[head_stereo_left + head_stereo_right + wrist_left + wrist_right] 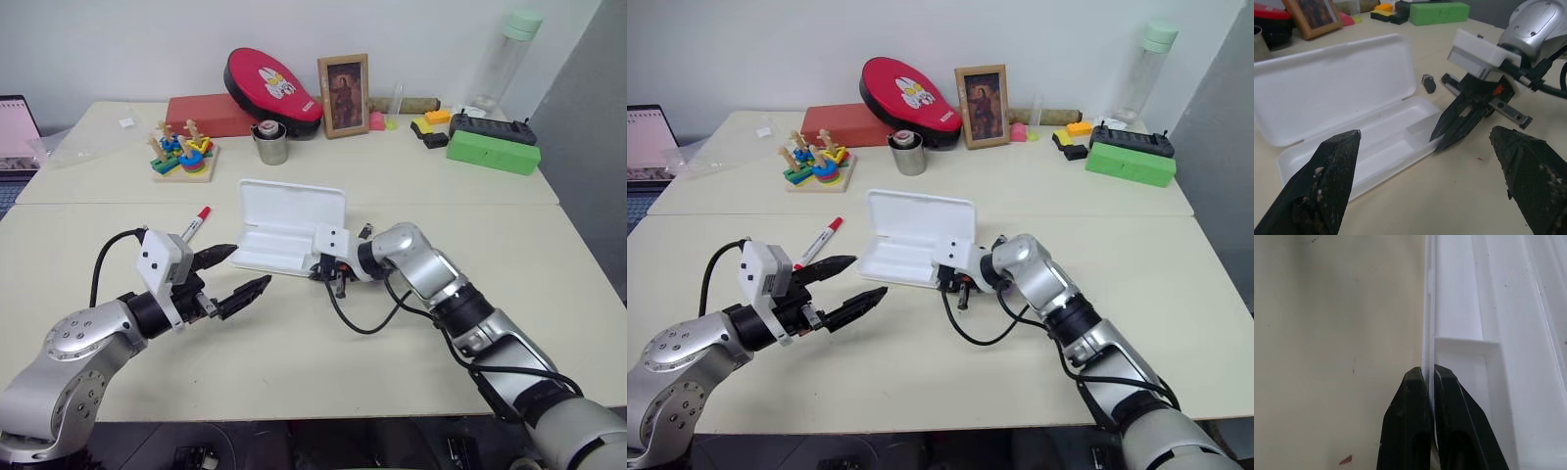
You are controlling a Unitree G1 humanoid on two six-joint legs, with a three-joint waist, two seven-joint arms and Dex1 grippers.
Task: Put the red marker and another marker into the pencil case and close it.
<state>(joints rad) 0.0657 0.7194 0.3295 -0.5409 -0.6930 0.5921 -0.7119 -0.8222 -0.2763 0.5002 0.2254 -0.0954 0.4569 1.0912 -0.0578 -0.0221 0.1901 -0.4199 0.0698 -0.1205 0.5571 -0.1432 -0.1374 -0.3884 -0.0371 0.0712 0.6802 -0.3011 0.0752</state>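
my left gripper (238, 275) is hanging spread wide over the table (294, 372), on the near left side of the pencil case (289, 227), its two black fingers well apart with nothing between them and not touching the case. my right gripper (1442, 139) is reaching in from the case's right and is pinching the thin front wall of the case's tray, its fingers (1410, 406) pressed together on that white rim, one outside and one inside, right by a small divider in the tray.

the pencil case is lying open, its tray toward me and showing nothing inside, its lid leaning back beyond the tray. the red marker (195, 224) is lying on the table just left of the case, slanting, red cap pointing away from me. i cannot make out the other marker.

a tiny black piece (1428, 83) is sitting just off the case's right end. beyond the case a metal cup (271, 143) is standing, with a ring-stacking toy (182, 152) to its left, and a red pouch (273, 85) and a framed picture (344, 95) behind. far to the case's right a green box (494, 151) is lying.
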